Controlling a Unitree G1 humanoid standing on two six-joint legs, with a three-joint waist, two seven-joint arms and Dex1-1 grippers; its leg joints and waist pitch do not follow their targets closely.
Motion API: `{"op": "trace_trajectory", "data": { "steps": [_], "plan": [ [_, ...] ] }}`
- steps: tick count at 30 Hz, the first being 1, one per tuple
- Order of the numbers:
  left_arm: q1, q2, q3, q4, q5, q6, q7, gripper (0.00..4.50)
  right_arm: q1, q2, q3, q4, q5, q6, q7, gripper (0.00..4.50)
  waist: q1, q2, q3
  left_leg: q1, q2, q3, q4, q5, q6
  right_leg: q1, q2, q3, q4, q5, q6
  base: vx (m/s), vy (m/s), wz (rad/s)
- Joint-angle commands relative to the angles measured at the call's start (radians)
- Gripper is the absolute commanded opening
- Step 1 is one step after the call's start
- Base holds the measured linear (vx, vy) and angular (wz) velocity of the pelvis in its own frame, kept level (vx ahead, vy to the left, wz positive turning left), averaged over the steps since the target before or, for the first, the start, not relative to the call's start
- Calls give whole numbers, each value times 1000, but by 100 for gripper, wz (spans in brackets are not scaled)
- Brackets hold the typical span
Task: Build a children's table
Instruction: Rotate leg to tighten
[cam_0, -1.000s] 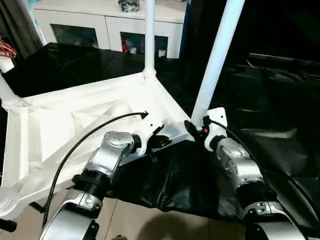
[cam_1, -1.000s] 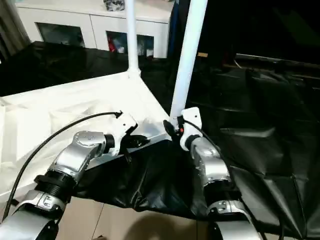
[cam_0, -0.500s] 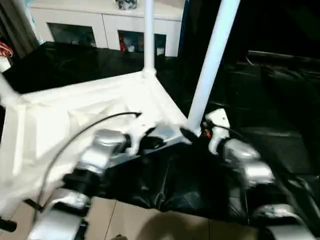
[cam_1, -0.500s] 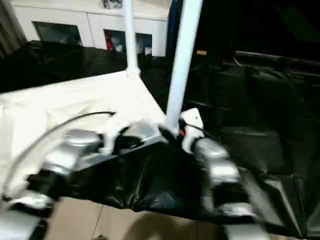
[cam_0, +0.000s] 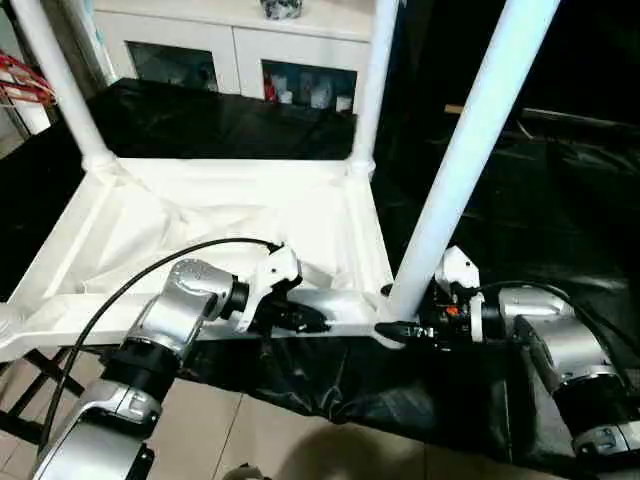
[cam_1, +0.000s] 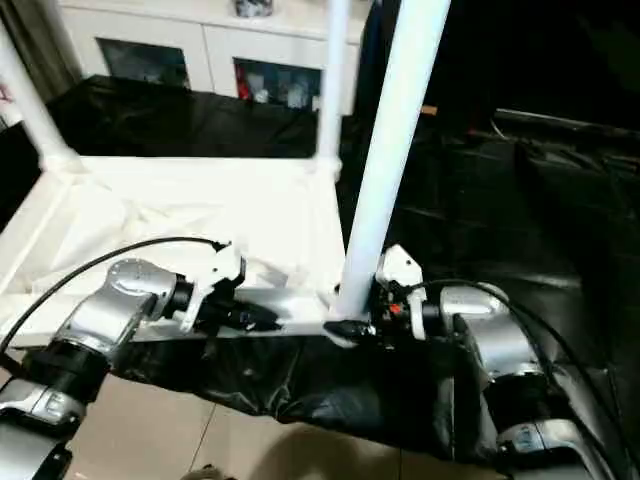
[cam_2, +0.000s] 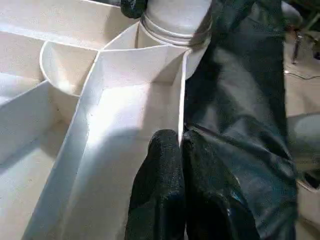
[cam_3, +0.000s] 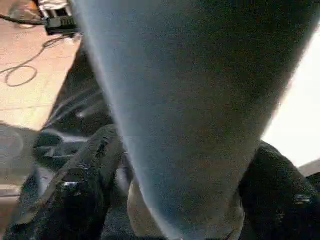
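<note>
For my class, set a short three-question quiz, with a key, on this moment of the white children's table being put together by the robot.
1. True or false: the tabletop lies with its underside facing up.
2. How many legs stand upright in its corners in the head views? A) one B) two C) three
3. Fill in: the left end effector is shut on the tabletop's ____.

Key
1. True: ribs and corner sockets face up.
2. C: the near leg, the far right leg and the far left leg.
3. Rim: its fingers pinch the thin near edge wall, while the right end effector straddles the base of the near leg.
</note>
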Motion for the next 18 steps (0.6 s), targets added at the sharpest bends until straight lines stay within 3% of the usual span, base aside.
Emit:
{"op": "trace_trajectory", "data": {
  "steps": [1, 10, 13, 18],
  "plan": [
    [-13, -28, -6, -20, -41, 0, 11, 0, 11, 24, 71, -30, 7, 9, 68, 298, 0, -10, -54, 4, 71, -30, -63, -117, 90, 53, -107, 68, -79, -229, -161, 0, 0, 0],
    [-5, -15, -1, -24, -40, -3, 3, 0, 37, 50, 90, -63, 3, 6, 32, 243, -2, -1, -56, 4, 71, -31, -63, -118, 80, 54, -106, 67, -78, -195, -168, 0, 0, 0],
    [-4, -32, 14, -26, -39, 2, 51, 0, 60, 78, 74, -76, 10, 10, -16, 240, -2, -6, -56, 3, 70, -32, -65, -120, 79, 56, -106, 67, -77, -192, -167, 0, 0, 0],
    [-21, -93, 52, -6, -9, 13, 244, 0, 81, 187, 28, -27, -20, -22, -249, 233, -12, -5, -47, 10, 69, -38, -75, -190, 33, 48, -113, 66, -101, -374, -128, 0, 0, 0]
  ]
}}
